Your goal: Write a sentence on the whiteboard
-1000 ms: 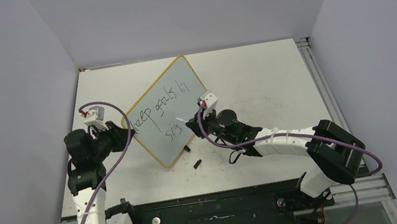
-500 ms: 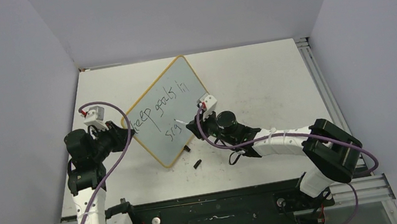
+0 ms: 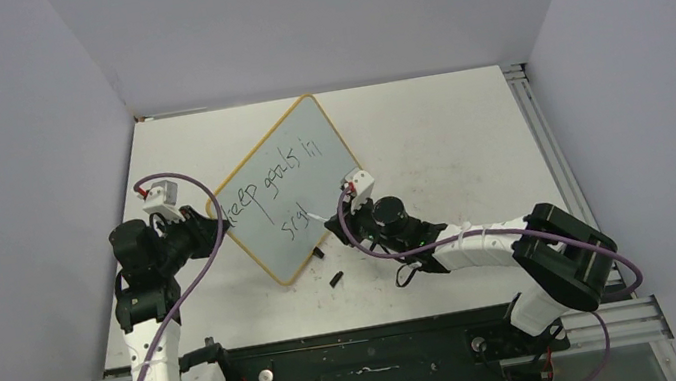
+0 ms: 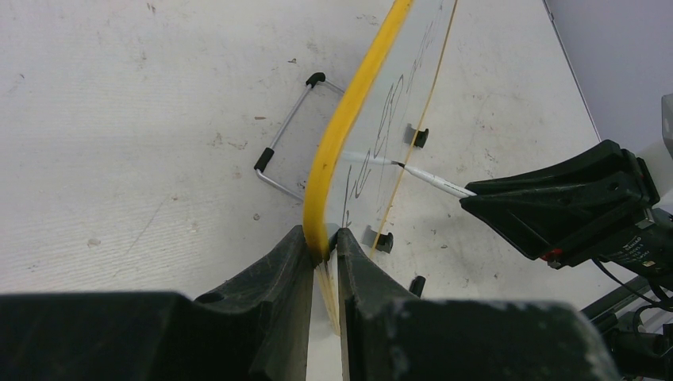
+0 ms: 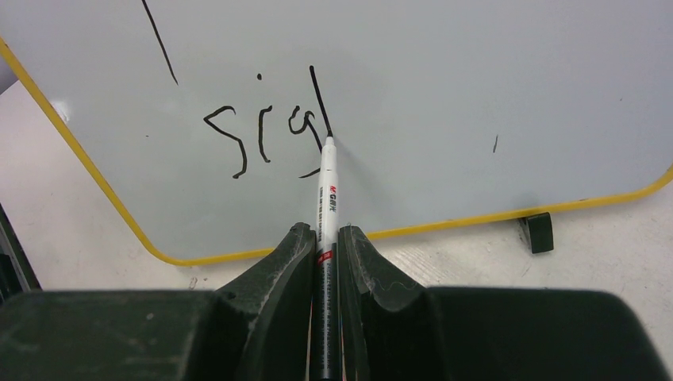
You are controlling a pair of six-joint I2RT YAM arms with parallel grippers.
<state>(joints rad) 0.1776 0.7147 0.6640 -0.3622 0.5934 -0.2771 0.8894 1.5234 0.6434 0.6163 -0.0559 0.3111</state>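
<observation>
Yellow-rimmed and pale, the whiteboard (image 3: pixel 261 244) lay turned diagonally on the table (image 3: pixel 447 134), left of centre and in front of the left arm. Black marker words made up the sentence (image 3: pixel 274 182) as far as it went: "keep goals in" ran along the upper line. Below it stood "sig", with one tall slanted stroke just after the g.

The left gripper (image 4: pixel 324 240) was clamped on the board's rim at its left corner. One finger pressed each face, and the yellow edge ran up and away between them.

The right gripper (image 5: pixel 325 238) was closed around a white marker (image 5: pixel 327 178), whose barrel stuck straight out between the fingers. The marker's black tip touched the board at the lower end of the tall stroke, just right of the g.

A black foot (image 5: pixel 540 232) showed under the board's near rim, to the right of the marker. A bent wire stand (image 4: pixel 287 151) with black ends showed on the table just beside the yellow edge. A small black piece (image 3: pixel 335 278) lay on the table near the board's near corner, apart from both arms.
</observation>
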